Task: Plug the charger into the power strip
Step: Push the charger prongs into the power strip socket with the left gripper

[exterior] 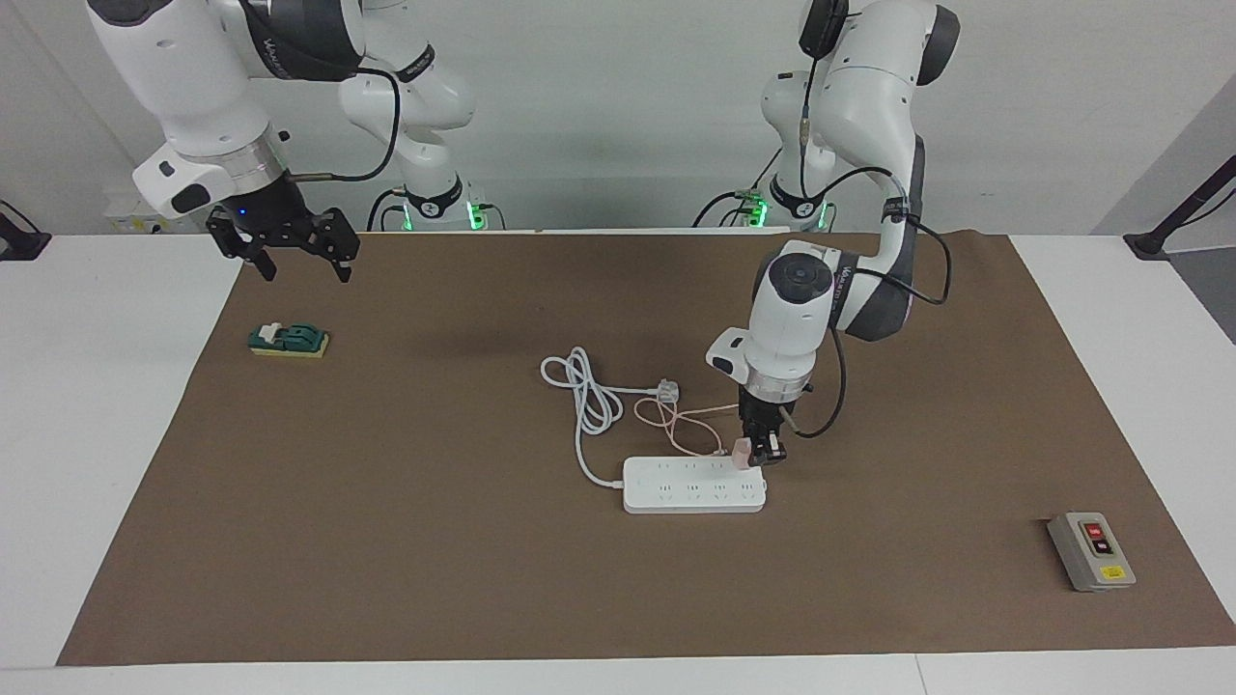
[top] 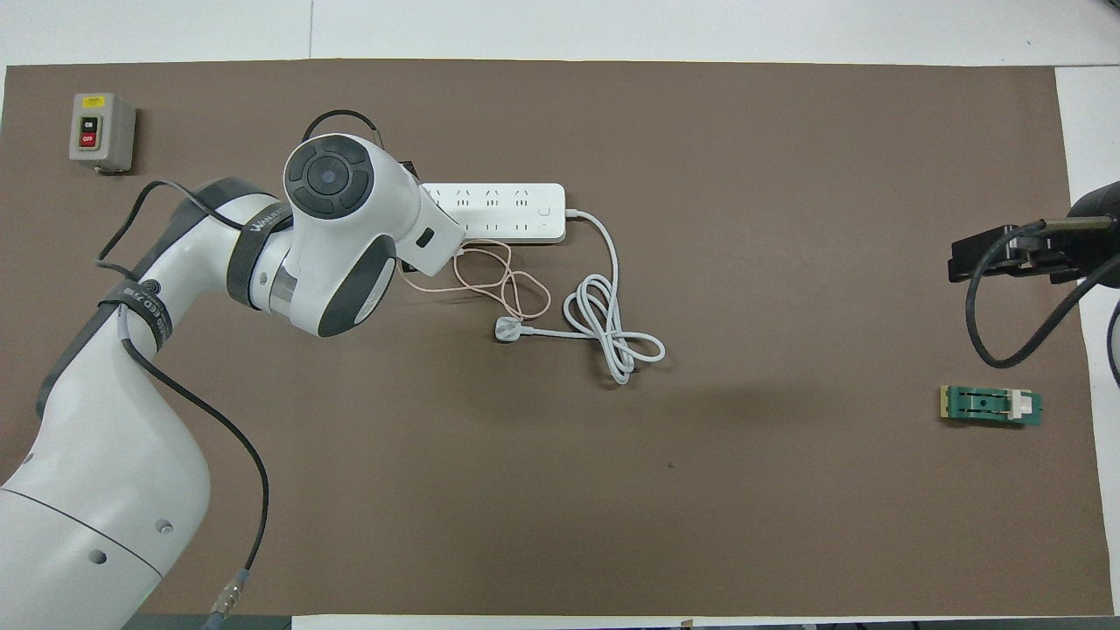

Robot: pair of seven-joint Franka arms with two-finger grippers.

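Note:
The power strip [exterior: 690, 486] [top: 499, 210] lies flat mid-table, its thick white cord looping toward the robots. My left gripper [exterior: 758, 454] points straight down, shut on the small pink charger [exterior: 742, 453]. The charger hangs right at the strip's end toward the left arm's side, over the socket row nearer the robots. Whether it touches the strip cannot be told. Its thin pink cable [exterior: 676, 423] [top: 490, 276] curls on the mat beside the strip. In the overhead view the left wrist hides the charger. My right gripper [exterior: 304, 276] [top: 997, 255] hovers open and waits.
A white three-pin plug [exterior: 668, 390] [top: 507, 330] ends the strip's coiled cord. A grey box with red and black buttons [exterior: 1091, 550] [top: 101, 131] stands toward the left arm's end. A small green part [exterior: 290, 340] [top: 990, 405] lies under the right gripper's area.

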